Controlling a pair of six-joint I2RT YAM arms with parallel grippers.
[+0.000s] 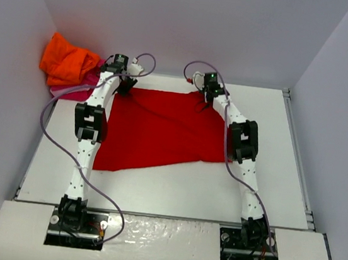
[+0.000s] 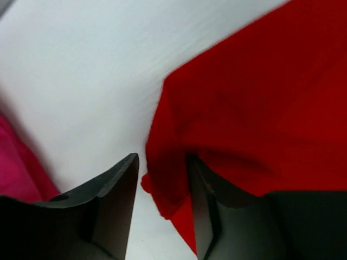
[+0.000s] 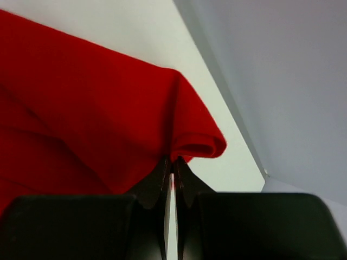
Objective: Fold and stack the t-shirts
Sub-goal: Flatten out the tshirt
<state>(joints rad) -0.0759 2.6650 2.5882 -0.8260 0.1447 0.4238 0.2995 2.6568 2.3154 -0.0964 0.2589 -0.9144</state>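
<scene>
Left pincer (image 2: pixel 161 161) stands with its jaws parted over the far left corner of the red t-shirt (image 1: pixel 161 131). In the left wrist view a crumpled edge of that corner lies in the gap, against the inner face of one finger. White table (image 1: pixel 173 187) shows between the cloth and the other finger. Nothing is clamped there.

Right pincer (image 3: pixel 172 162) is closed, its jaws pressed together with only a hairline between them. It pinches a raised fold at the far right corner of the red t-shirt, and the cloth rolls over in a small loop just beyond the tips.

The red t-shirt is spread across the middle of the table between the two arms. It lies mostly flat, with creases running in from both far corners. Its near edge slants, reaching closer to the arm bases on the left than on the right.

The orange t-shirt (image 1: pixel 65 59) sits bunched in the far left corner against the wall (image 1: pixel 18 54). It rests on top of the pink t-shirt (image 1: pixel 72 91), which shows beneath it and just beside the left pincer. Both are apart from the red t-shirt.
</scene>
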